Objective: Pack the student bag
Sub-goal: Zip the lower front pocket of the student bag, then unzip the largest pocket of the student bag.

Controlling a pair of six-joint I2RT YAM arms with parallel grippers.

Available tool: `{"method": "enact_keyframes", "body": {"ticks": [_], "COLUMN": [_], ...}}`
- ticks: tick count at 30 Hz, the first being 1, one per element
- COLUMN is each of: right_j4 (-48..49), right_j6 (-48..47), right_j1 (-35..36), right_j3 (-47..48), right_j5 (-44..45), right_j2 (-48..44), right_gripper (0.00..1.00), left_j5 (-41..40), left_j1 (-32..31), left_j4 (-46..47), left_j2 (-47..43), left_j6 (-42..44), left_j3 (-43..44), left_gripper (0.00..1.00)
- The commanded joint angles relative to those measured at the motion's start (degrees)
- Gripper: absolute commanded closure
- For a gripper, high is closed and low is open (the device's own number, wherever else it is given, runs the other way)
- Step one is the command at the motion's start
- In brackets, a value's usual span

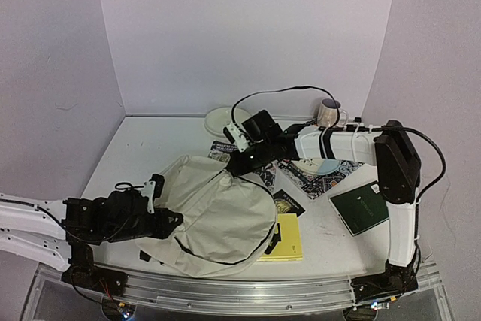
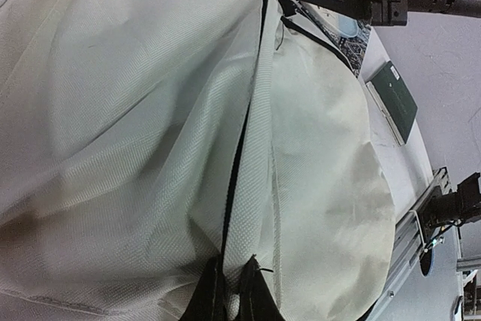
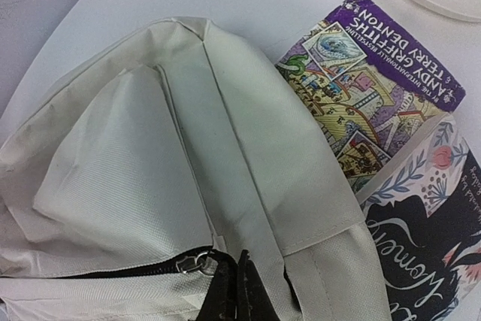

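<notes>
The student bag (image 1: 218,216) is a cream fabric backpack lying flat at the front centre-left of the table. My left gripper (image 1: 171,222) is at its left edge, shut on a fold of bag cloth beside the black zipper line (image 2: 234,186); its fingertips (image 2: 201,295) pinch the fabric. My right gripper (image 1: 234,162) is at the bag's far top end, its fingers (image 3: 244,291) closed together right next to the metal zipper pull (image 3: 192,263), which leads in between them. The bag fills the left wrist view (image 2: 150,125) and most of the right wrist view (image 3: 150,155).
A purple paperback (image 3: 368,88) and a dark floral book (image 3: 428,238) lie half under the bag's top. A yellow book (image 1: 285,237), a black book (image 1: 288,204), a green notebook (image 1: 361,208), a patterned placemat (image 1: 319,177), a plate (image 1: 223,119) and a mug (image 1: 328,113) are around.
</notes>
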Motion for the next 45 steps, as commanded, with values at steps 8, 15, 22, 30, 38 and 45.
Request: {"method": "enact_keyframes", "body": {"ticks": [8, 15, 22, 30, 38, 45], "right_j4": [2.2, 4.5, 5.9, 8.3, 9.9, 11.8], "right_j6": [-3.9, -5.3, -6.4, -4.2, -2.3, 0.0], "right_j1": [-6.5, -4.2, 1.5, 9.0, 16.1, 19.2], "right_j3": [1.6, -5.4, -14.9, -25.4, -31.2, -34.9], "right_j5": [-0.3, -1.2, 3.3, 6.1, 5.2, 4.1], "right_j2": [-2.6, -12.8, -23.0, -30.5, -33.6, -34.1], "right_gripper": [1.0, 0.67, 0.56, 0.55, 0.56, 0.59], "left_j5": [-1.4, -6.3, -12.6, -16.6, -14.9, -8.7], "left_j1": [-1.5, -1.5, -1.4, -1.2, -0.2, 1.0], "left_j4": [-5.8, -4.6, -3.6, -3.4, -2.6, 3.5], "left_j2": [2.4, 9.7, 13.6, 21.1, 28.7, 31.7], "left_j6": [-0.1, 1.7, 1.5, -2.3, -7.1, -10.1], "left_j3": [5.2, 14.9, 22.5, 29.3, 32.8, 32.0], "left_gripper": [1.0, 1.0, 1.0, 1.0, 1.0, 1.0]}}
